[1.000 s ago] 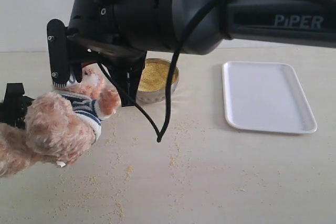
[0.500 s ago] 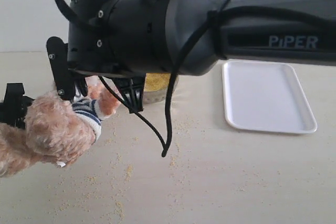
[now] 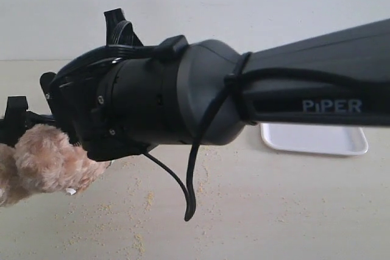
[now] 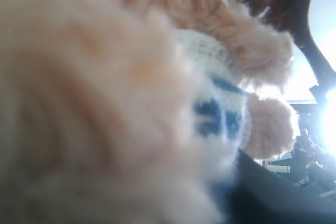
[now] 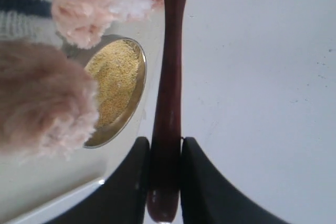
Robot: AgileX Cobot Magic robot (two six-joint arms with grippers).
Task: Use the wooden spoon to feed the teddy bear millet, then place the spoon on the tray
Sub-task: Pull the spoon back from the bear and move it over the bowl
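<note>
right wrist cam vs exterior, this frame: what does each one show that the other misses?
Right wrist only: the wooden spoon clamped in the right gripper, and the metal bowl heaped with millet. Exterior only: the right arm, whose black body blocks all of that, and loose grains scattered over the table. Both: the teddy bear, close beside the spoon's far end in the wrist view.

Most of the tray (image 3: 317, 142) behind the right arm (image 3: 286, 98); teddy bear (image 4: 94, 108) blurred
</note>
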